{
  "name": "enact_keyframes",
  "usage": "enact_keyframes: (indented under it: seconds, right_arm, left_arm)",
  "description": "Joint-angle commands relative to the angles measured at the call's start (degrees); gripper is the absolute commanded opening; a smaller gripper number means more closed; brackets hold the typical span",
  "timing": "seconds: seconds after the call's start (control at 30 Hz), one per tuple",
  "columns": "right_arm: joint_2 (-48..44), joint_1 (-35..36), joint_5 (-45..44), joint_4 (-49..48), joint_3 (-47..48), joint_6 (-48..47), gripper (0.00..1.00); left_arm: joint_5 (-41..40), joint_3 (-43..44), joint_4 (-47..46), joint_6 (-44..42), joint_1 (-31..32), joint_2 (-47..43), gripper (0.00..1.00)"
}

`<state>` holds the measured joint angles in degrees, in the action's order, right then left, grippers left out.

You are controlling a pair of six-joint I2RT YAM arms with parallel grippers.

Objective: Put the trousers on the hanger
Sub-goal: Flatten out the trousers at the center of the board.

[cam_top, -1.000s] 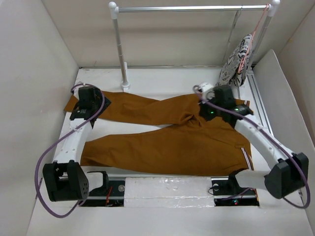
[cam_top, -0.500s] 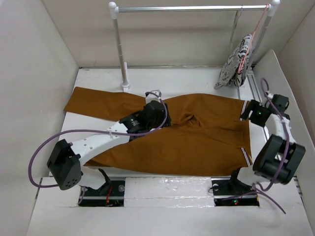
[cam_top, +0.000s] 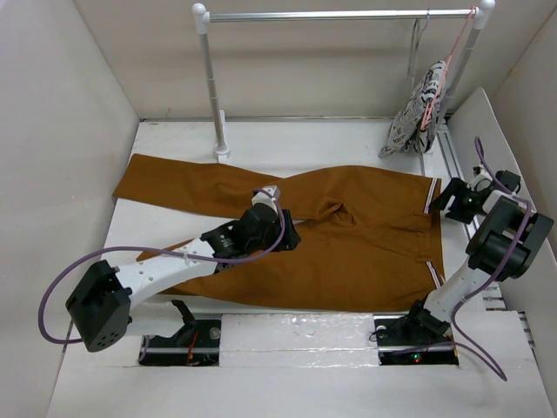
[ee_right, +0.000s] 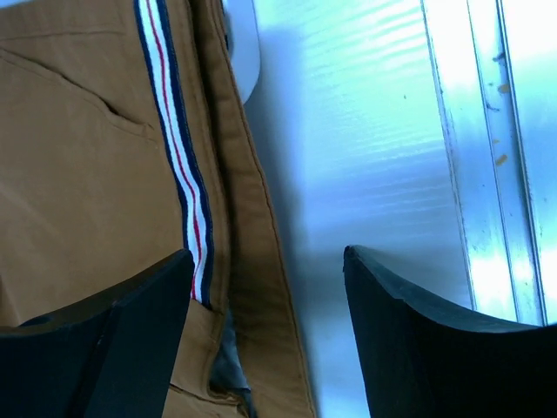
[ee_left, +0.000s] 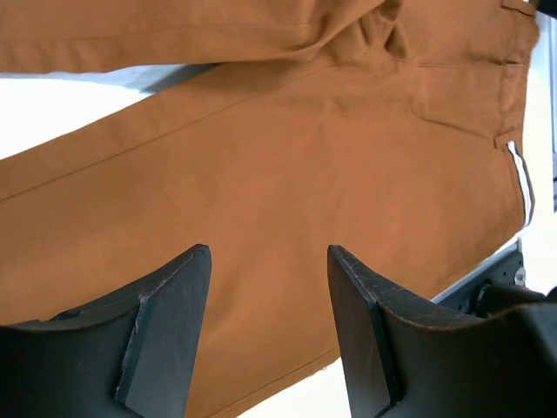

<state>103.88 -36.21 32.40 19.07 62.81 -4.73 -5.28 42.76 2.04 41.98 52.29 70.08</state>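
The rust-brown trousers [cam_top: 365, 252] lie flat on the white table, legs stretched to the left, waistband with its striped trim [ee_right: 174, 131] at the right. My left gripper [cam_top: 291, 233] hovers over the near leg close to the crotch. It is open, with only cloth [ee_left: 261, 174] below its fingers [ee_left: 174, 313]. My right gripper [cam_top: 438, 198] is at the far corner of the waistband. Its jaws stand open astride the waistband edge [ee_right: 252, 261], one finger over cloth, the other over bare table. A thin grey wire that seems to be the hanger [cam_top: 418, 43] hangs from the rail at the back right.
A metal rail on a white post [cam_top: 213, 78] spans the back. A black-and-white patterned cloth [cam_top: 419, 104] hangs on a pink hanger at its right end. An aluminium track [ee_right: 487, 174] runs along the table's right side. White walls enclose the table.
The left arm swung from the far leg's cuff to the middle of the trousers. The right arm left the crotch area, opened, and moved to the waistband's far corner.
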Motion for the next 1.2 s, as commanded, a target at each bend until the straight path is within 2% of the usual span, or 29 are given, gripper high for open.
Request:
enact_keyframes:
  seconds: [0.0,0.1,0.2,0.27,0.33,0.37,0.4,0.53,0.6,0.77,0.8,0.83,0.87,0.93,1.0,1.03,1.1,1.13,1.17]
  right_arm:
    - [0.8,0.1,4.7,-1.9,1.2,-1.3,0.74]
    - [2.6,0.6,8.3,-3.2,1.4,0.2,0.65]
    - [2.2,1.8,10.2,-5.1,0.8,1.3,0.50]
    - [2.7,2.4,11.7,-5.3,1.0,1.6,0.35]
    - [3.3,2.5,12.3,-4.9,1.9,1.9,0.10]
    - [3.3,2.5,13.1,-5.1,2.0,2.2,0.02]
    - [3.0,2.5,13.7,-5.4,2.3,2.5,0.00]
    - [0.1,1.4,9.0,-3.3,7.6,3.4,0.00]
    - [-1.0,0.8,3.3,-1.1,10.5,4.6,0.00]
    - [2.5,0.8,-11.4,8.1,24.8,7.9,0.00]
    - [3.7,0.8,-12.9,8.9,26.5,7.9,0.10]
    - [4.1,2.3,-13.9,9.1,27.7,7.5,0.41]
    - [4.6,3.1,-17.1,9.7,30.8,7.1,0.57]
    - [5.7,4.7,-20.8,15.7,34.6,5.4,0.71]
    - [4.2,7.5,-22.6,17.1,33.5,5.4,0.72]
    - [-0.6,8.6,-22.6,15.5,30.7,5.4,0.70]
    - [-6.5,12.0,-21.0,9.0,18.7,5.7,0.62]
    - [-9.8,13.1,-19.3,6.9,14.4,6.4,0.43]
    - [-16.6,14.2,-16.2,2.6,10.1,7.3,0.31]
  left_arm:
    - [1.1,0.6,-3.4,-1.4,0.1,-0.9,0.52]
    - [0.4,2.8,-2.1,-2.5,0.1,1.2,0.52]
    - [-0.6,4.3,-0.5,-3.2,0.1,1.8,0.52]
    - [-0.6,4.7,-0.2,-3.7,-0.7,1.9,0.52]
    - [-0.3,4.9,0.0,-3.9,-1.7,1.9,0.52]
    - [-0.1,4.9,0.3,-4.4,-2.5,1.9,0.52]
    - [-0.4,5.0,0.7,-4.4,-2.5,1.8,0.52]
    - [-3.2,5.5,4.7,-5.0,-4.0,1.0,0.52]
    - [-6.0,5.9,6.7,-4.6,-4.7,0.7,0.53]
    - [-10.1,5.6,13.5,-3.4,-9.6,-0.5,0.57]
    - [-10.8,5.2,14.5,-2.9,-10.6,-0.7,0.58]
    - [-11.2,5.1,16.0,-2.6,-11.9,-1.1,0.59]
    - [-11.2,5.0,16.5,-2.6,-13.3,-1.4,0.59]
    - [-11.2,4.2,17.4,-2.1,-17.8,-2.7,0.60]
    - [-8.9,4.2,17.8,-2.1,-23.2,-3.7,0.61]
    - [-7.9,4.3,18.3,-2.5,-24.3,-4.1,0.61]
    - [-8.5,5.5,20.4,-2.7,-25.1,-4.7,0.61]
    - [-9.5,6.0,23.9,-2.3,-25.1,-5.0,0.61]
    - [-10.5,6.3,26.3,-0.4,-25.1,-5.3,0.61]
